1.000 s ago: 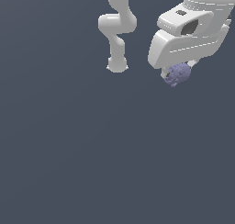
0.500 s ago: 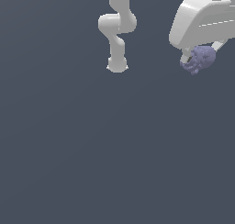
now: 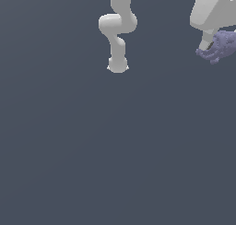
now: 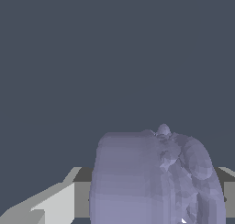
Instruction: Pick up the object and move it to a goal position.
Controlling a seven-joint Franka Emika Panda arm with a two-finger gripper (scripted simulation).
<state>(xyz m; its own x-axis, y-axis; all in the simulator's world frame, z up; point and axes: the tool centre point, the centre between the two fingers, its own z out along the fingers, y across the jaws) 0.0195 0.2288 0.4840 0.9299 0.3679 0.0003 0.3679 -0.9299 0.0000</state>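
Since a second ago, my arm (image 3: 117, 30) has carried the pincer (image 3: 208, 46) toward the exterior view's right edge, pinching the purple lump (image 3: 220, 46) high above the worktop (image 3: 115, 150). I think it's light and stiff; gripping its fat middle seems best. It's bumpy, lavender, small.

Hand (image 3: 208, 48): at the upper edge of the exterior view's right, partly cut off by the frame.
Object (image 3: 220, 46): directly under the hand, touching its fingers, raised above the floor (image 3: 115, 150).
Arm base (image 3: 118, 65): on the floor, well to the exterior view's left of the object.
Wrist view: the object (image 4: 156, 182) lies close before the camera, the floor (image 4: 114, 58) behind it.
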